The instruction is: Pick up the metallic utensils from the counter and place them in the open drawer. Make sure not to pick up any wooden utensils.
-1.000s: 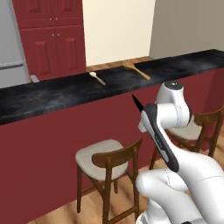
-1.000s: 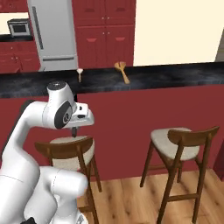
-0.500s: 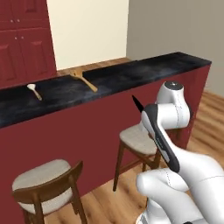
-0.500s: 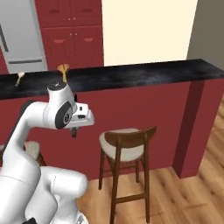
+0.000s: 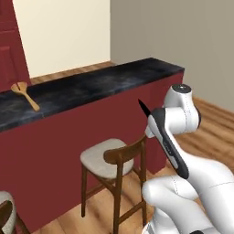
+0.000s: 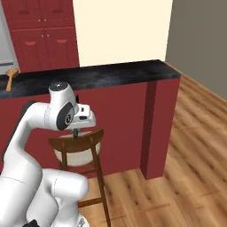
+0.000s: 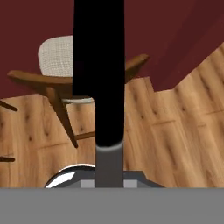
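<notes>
My gripper (image 5: 147,115) is held up in front of the arm, shut on the black-handled knife (image 5: 142,106), one of the metallic utensils. From the hand view the knife (image 7: 99,65) runs as a long black bar up the middle, with a grey part at its lower end. In the right base view the gripper (image 6: 76,131) hangs over a stool. The black stone counter (image 5: 96,87) runs across behind it, also seen as the counter (image 6: 119,71). A wooden spoon (image 5: 24,94) lies at its far left, the same spoon (image 6: 9,76) from the other side. The open drawer is out of view.
A wooden stool with a pale seat (image 5: 107,159) stands against the red counter front, directly below the hand (image 7: 61,52). The counter ends at a red panel (image 6: 156,124) on the right, with wood floor (image 6: 195,146) beyond. Red cabinets (image 6: 44,40) stand at the back left.
The whole picture has slid left, so the base has moved right along the counter. The arm keeps the same pose with the knife in its grip.
</notes>
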